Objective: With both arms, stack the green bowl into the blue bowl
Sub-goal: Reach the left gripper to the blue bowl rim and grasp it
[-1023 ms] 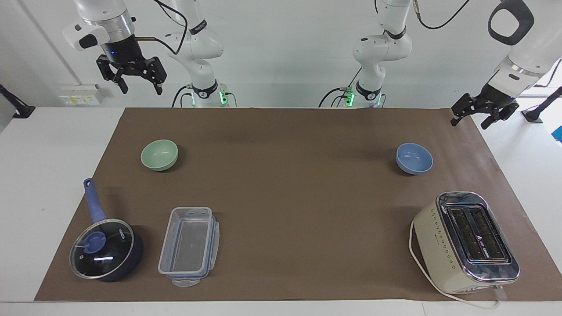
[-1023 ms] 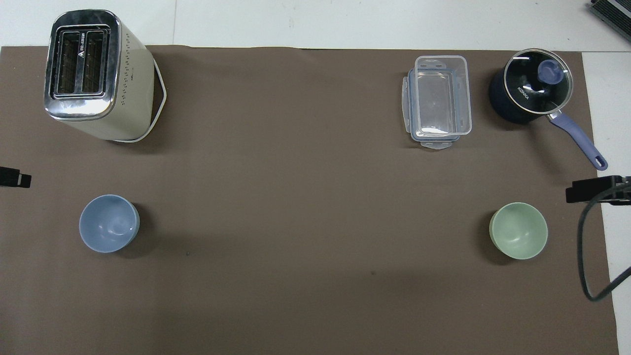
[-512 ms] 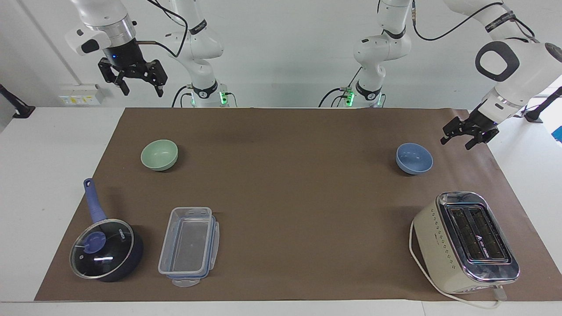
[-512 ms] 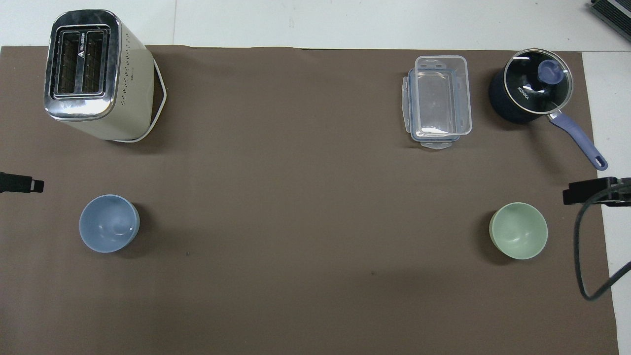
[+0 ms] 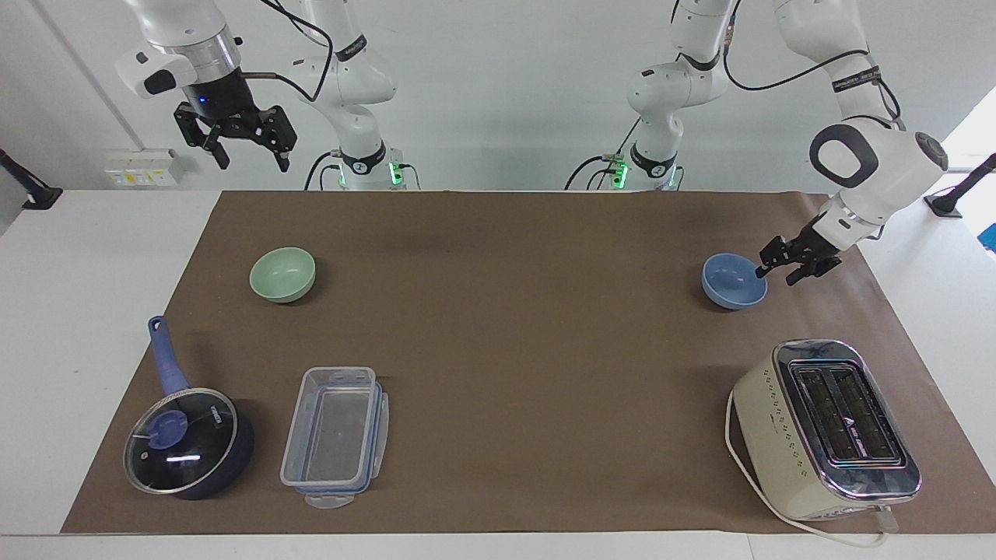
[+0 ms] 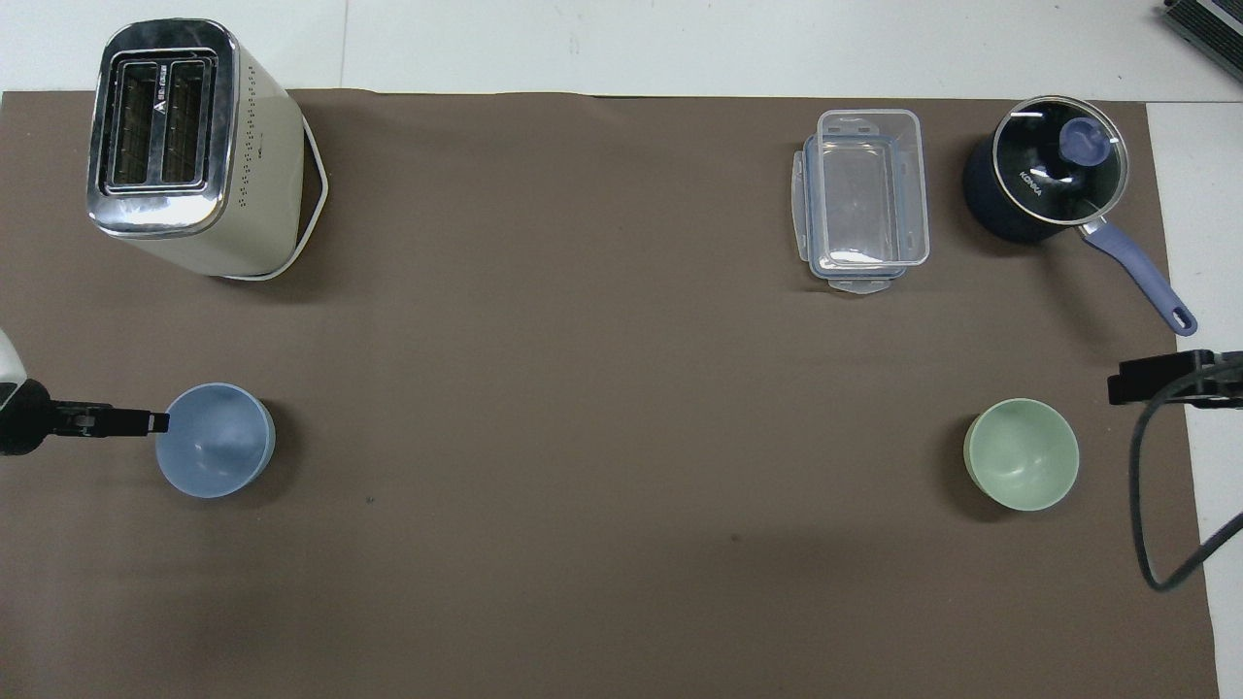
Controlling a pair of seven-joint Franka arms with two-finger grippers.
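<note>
We judge the green bowl (image 5: pixel 282 274) light, stiff and smooth, likely slippery, so we would pinch its rim. It sits on the worktop toward the right arm's end, apart from the blue bowl (image 5: pixel 734 281). The right gripper (image 5: pixel 236 143) hangs high above the worktop's edge, jaws wide and empty. The left gripper (image 5: pixel 787 268) sits at the blue bowl's rim; its jaws are wide, with nothing held; whether they are closing we cannot tell.

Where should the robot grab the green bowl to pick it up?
Probably the rim. The green bowl sits upright and open, with a smooth round outside, so one finger inside and one outside, coming straight down, should hold best. The right gripper hangs high up near it.
</note>
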